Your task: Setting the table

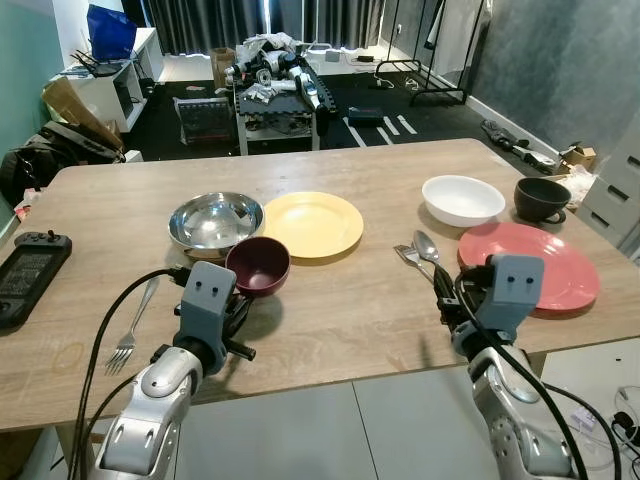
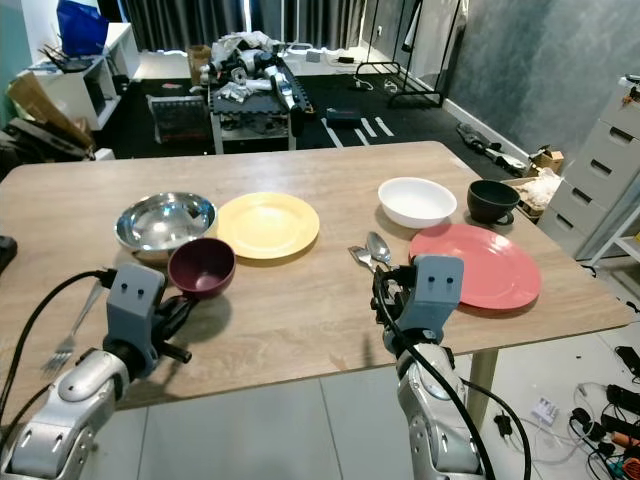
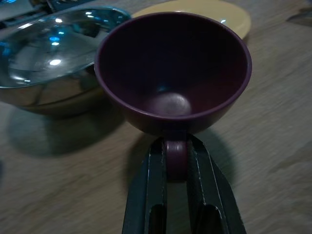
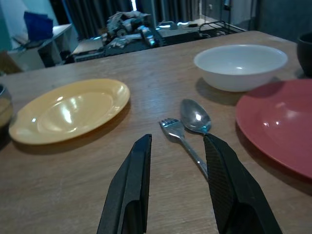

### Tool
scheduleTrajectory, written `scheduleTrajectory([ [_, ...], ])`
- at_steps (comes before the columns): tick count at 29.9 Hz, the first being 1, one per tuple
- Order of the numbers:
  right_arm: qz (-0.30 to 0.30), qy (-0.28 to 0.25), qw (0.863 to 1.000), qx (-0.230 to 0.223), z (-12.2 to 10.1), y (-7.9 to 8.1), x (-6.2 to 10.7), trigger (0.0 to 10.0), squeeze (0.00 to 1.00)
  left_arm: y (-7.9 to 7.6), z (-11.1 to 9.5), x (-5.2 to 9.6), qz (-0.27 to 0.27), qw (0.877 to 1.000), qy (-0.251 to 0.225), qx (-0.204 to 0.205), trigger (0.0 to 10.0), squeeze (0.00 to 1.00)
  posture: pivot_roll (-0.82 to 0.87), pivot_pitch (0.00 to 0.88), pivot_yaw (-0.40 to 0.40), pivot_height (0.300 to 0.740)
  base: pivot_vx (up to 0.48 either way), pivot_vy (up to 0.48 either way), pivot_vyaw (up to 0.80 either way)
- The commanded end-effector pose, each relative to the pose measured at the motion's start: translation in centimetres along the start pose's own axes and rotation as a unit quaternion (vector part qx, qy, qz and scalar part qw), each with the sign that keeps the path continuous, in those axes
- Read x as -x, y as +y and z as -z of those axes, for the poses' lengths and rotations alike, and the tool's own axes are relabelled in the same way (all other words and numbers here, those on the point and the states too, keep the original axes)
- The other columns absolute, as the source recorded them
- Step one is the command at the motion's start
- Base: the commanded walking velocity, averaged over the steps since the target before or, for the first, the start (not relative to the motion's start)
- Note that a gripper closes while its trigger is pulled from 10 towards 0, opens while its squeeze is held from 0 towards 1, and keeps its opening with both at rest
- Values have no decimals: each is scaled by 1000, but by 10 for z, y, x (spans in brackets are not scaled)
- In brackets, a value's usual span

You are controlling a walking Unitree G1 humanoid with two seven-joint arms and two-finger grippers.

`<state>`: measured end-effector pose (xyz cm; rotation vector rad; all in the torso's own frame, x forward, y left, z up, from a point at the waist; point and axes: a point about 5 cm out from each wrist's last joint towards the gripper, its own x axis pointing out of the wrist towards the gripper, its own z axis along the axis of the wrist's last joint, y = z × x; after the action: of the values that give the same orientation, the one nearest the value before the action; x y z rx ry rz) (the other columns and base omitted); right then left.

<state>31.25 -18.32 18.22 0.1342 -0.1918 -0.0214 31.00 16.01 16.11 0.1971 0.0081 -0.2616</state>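
Bright, sharp head views; dim wrist views.

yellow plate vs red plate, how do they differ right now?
The yellow plate sits mid-table beside the steel bowl; the red plate lies near the table's right edge, by the white bowl. A fork and spoon lie next to the red plate; none lie next to the yellow plate. The right gripper, open, hovers between the two. Both are round, flat on the table and carry nothing.
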Motion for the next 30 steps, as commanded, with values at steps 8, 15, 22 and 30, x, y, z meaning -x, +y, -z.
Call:
scheduleTrajectory([
  [8, 0, -1, 1000, -5, -4, -2, 0, 10000, 0, 3, 0, 7, 13, 1000, -9, 17, 10000, 0, -17, 137, 65, 740, 0, 0, 0],
  [15, -7, -1, 1000, 0, -6, -2, 0, 10000, 0, 8, -18, 13, -46, 998, -33, 41, 10000, 0, -20, 142, 59, 740, 0, 0, 0],
  [22, -8, 5, 1000, 0, -3, -2, 0, 10000, 0, -4, -10, 32, -46, 994, 0, 95, 10000, 0, -6, 147, 56, 740, 0, 0, 0],
  [30, -15, 8, 1000, -1, -2, 1, -2, 10000, 0, 10, 1, 39, -93, 990, 26, 105, 10000, 0, 4, 144, 48, 740, 0, 0, 0],
])
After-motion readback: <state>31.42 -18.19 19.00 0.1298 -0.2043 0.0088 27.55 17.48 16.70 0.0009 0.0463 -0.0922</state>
